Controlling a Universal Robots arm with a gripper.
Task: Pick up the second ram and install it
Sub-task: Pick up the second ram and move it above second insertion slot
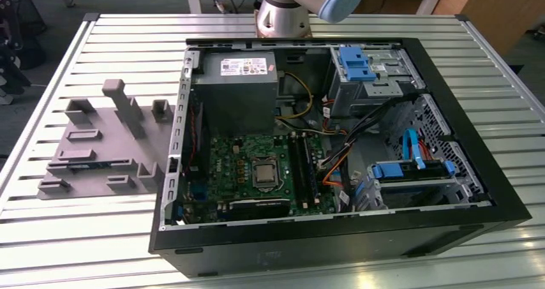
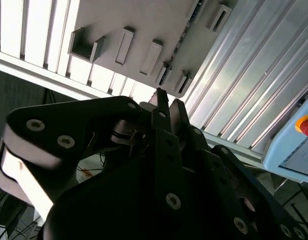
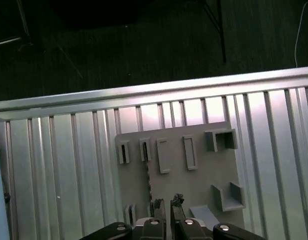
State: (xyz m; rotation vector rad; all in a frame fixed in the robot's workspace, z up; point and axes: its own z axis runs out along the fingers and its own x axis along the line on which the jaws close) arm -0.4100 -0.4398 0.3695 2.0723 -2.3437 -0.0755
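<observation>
A ribbed metal surface [image 1: 102, 238] carries everything here, and on it lies a grey holder plate [image 1: 98, 150] with raised blocks and narrow slots. Just beside the plate, on the exterior view's right, sits an open black computer case [image 1: 341, 235], by far the biggest thing on the surface. Beyond the case from the plate's side rises the arm's base [image 1: 281, 14]. Inside the case, along the wall nearest the plate, I can see the grey power supply [image 1: 234, 91] and the green motherboard [image 1: 230, 161]. Farther from the plate are two light-blue drive brackets [image 1: 356, 62].

The second ram [image 1: 89, 166] is not in the case. It stands on its edge in a slot of the plate, and shows as a thin blue strip in the exterior view. In both wrist views it is a thin dotted line across the plate [image 3: 147, 177] [image 2: 180, 42].

The gripper [image 3: 167, 201] hangs over the plate [image 3: 204, 175], with its tips well above the stick. In the second wrist view the gripper [image 2: 168, 100] looks clenched, its fingers drawn almost together, and it holds nothing
</observation>
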